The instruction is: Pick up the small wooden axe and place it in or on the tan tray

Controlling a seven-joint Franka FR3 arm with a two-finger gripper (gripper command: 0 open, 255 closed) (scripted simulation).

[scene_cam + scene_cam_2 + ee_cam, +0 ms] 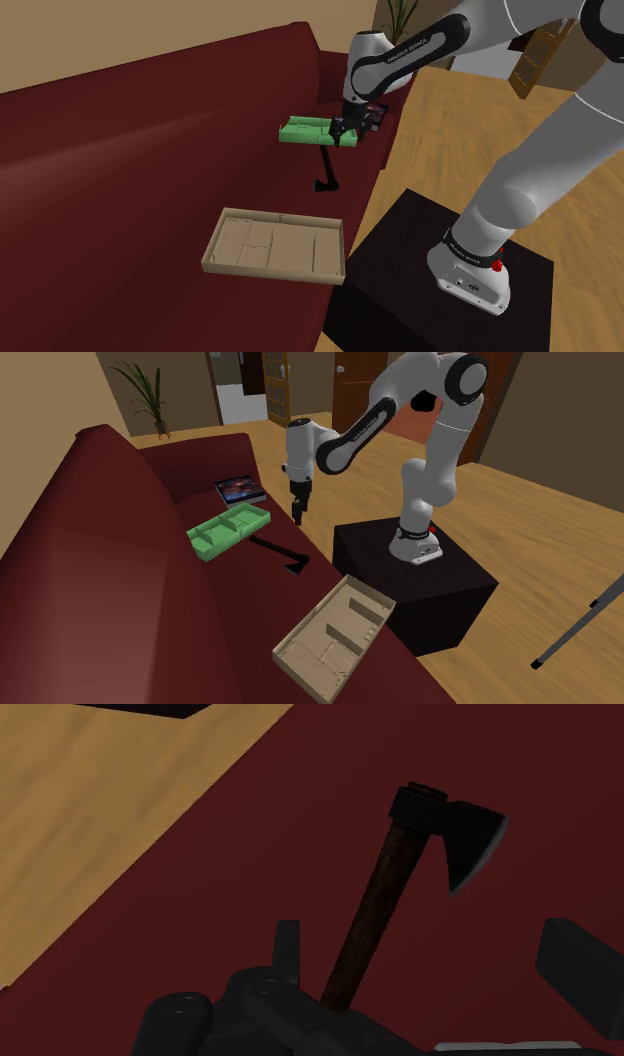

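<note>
One step is in hand, the reach: the gripper point(342, 138), fingers point(287, 949) spread, hovers above the handle end of the axe point(325, 172), which lies on the sofa point(150, 150) between a green tray point(300, 130) and the tan tray point(270, 272). Next, probably: descend astride the handle and close.

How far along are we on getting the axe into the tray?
Nothing is done yet: the axe lies flat on the dark red sofa seat. In hand: the open gripper hangs over its handle, fingers either side, not touching. Left: grasp, lift, carry it to the tan tray, which holds nothing.
</note>
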